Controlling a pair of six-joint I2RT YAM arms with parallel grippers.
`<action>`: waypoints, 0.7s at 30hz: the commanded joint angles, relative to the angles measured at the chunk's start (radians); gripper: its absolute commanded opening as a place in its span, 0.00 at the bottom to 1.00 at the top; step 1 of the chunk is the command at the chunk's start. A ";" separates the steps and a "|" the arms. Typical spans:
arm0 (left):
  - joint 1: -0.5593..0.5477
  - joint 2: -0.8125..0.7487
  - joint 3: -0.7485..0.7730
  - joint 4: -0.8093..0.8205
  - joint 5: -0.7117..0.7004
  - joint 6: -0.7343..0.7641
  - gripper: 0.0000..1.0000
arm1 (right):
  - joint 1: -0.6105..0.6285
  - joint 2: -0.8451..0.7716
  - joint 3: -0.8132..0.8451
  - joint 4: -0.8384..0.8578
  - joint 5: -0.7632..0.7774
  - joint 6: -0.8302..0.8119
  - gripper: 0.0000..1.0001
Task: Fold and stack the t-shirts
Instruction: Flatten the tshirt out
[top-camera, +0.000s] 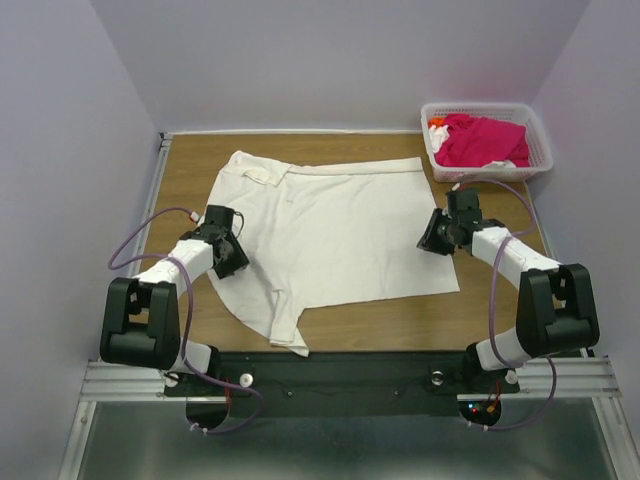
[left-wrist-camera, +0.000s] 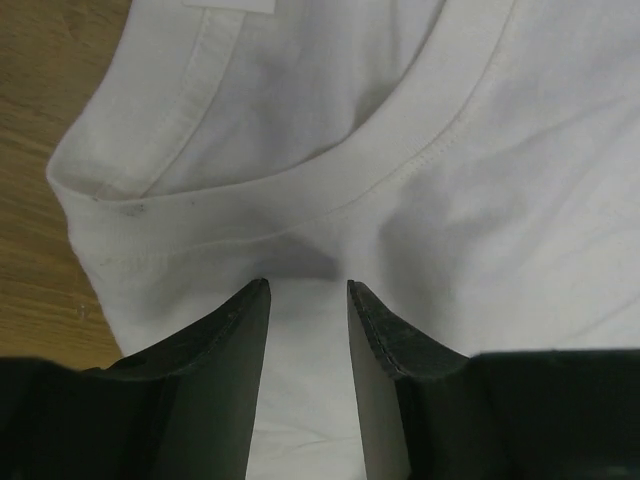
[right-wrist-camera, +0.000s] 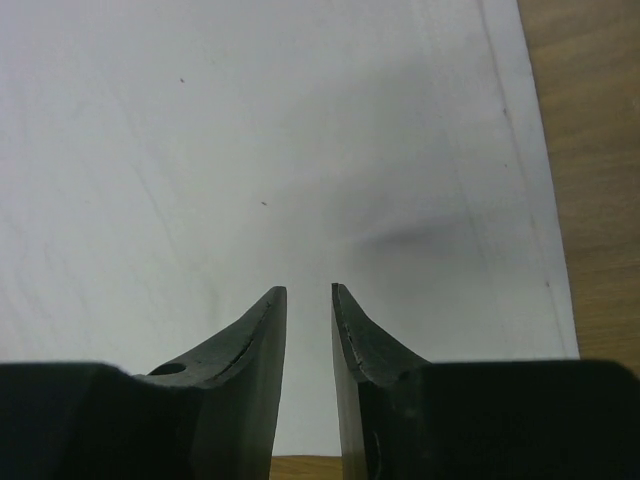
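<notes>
**Left gripper**, jaws part open w/ nothing between them, hovers over the neck band of the white shirt, left of ctr in the overhead view. **Right gripper**, jaws a narrow slit apart and also empty, hangs over plain cloth just inside the hem, right of ctr. Can't tell whether either pair of tips touches the cloth.

The white shirt lies spread across the middle of the table, neck to the left and hem to the right. The far sleeve points upper left. The near sleeve points btm ctr, close to the arm bases. A narrow fold shows along the body's far edge, and the near sleeve looks doubled over. The pink shirt sits crumpled in the basket, upper right corner.

Progress, by the look of it: early.
- **Done:** shirt no. 1 is laid out.
- **Left:** fold it, take the pink one out and fold it, then start the stack.

Hard to make out:
- A scrap of orange and a bit of white cloth lie in the basket beside the pink. Unclear whether they are more garments.
- The left gripper hides the neck opening from overhead.
- Each wrist view is cut down to one patch of cloth.
- A small grey mark near the shoulder seam could be dirt or shadow.
</notes>
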 joint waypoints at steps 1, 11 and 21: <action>-0.001 0.012 0.001 0.035 -0.082 -0.035 0.45 | -0.013 -0.032 -0.041 0.019 0.002 0.061 0.30; 0.071 0.109 -0.012 0.014 -0.147 -0.020 0.39 | -0.129 0.047 -0.148 0.018 0.049 0.106 0.30; 0.108 0.249 0.136 -0.029 -0.239 0.104 0.41 | -0.275 0.109 -0.162 0.015 0.055 0.147 0.34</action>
